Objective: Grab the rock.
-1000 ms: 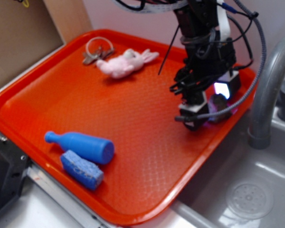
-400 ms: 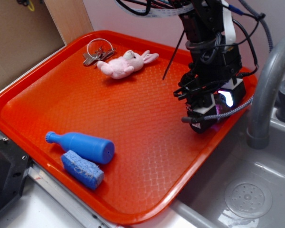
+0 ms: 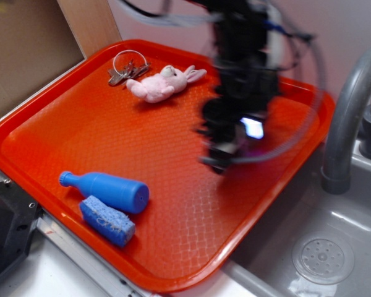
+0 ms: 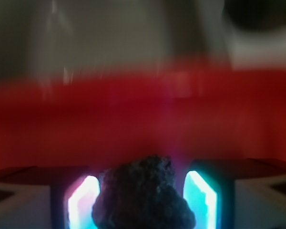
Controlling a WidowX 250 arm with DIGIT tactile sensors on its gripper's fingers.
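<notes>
The arm reaches down over the orange tray, smeared by motion blur, with the hand above the tray's middle right. In the wrist view the hand appears clamped on the rock, one dark jagged lump wedged between two glowing pads. On the tray lie one pink bunny, one key ring, one blue bottle and one blue sponge at its near-left edge.

Orange tray with pink plush bunny, keys, blue bottle beside blue sponge; grey faucet over sink.
</notes>
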